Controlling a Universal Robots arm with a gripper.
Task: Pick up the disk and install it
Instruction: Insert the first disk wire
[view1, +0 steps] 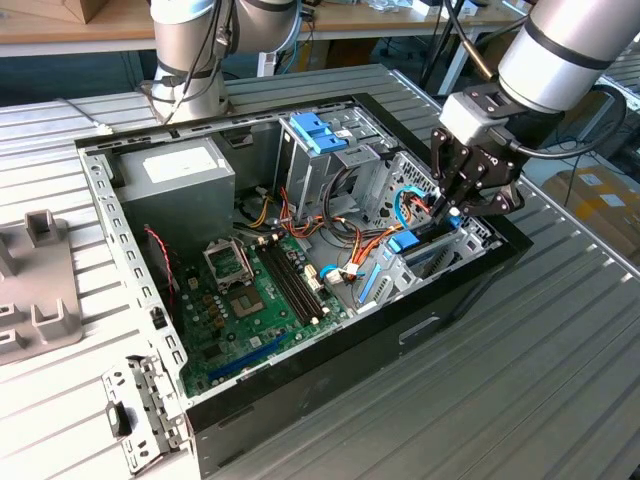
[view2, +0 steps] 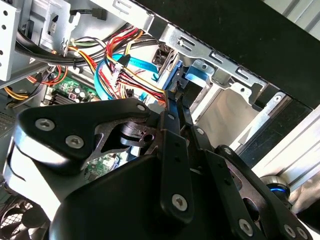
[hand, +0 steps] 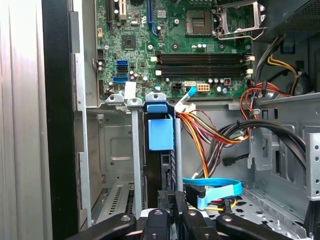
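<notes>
Exterior view. Over the drive cage at the front corner of the open black desktop computer case (view1: 300, 400), which lies on the ribbed grey metal worktop (view1: 520, 380), hangs the black two-fingered pincer (view1: 447, 213) of the white-and-grey arm. Its tips reach down into the cage, against the disk (view1: 418, 250), a flat dark hard drive framed in bright blue plastic rails and tabs, standing on edge in its slot. Beside the cage toward the case centre: green motherboard (view1: 250, 300). Beyond the cage toward the far wall: wider light-blue plastic clip with two raised tabs (view1: 318, 132); further along, big grey metal box with a white label (view1: 175, 175).

Second wrist view. Pincer (view2: 176, 100) with fingers drawn close together, tips at the disk's blue tab (view2: 192, 82) inside the cage; whether they truly clamp the tab cannot be told. Red, yellow and orange cable bundle (view2: 125, 70) runs just beside the cage.

First wrist view. Disk (hand: 161, 134) sits edge-on between the cage's grey metal walls, blue tab uppermost toward the motherboard (hand: 170, 45); pincer (hand: 169, 200) at its near end. Flat blue data cable (hand: 215, 187) lies just beside the cage.

Step, by judgement: installation, late stage; disk already in the slot. Next move calls for straight pressure along the rails, no tilt, clear of cables.
</notes>
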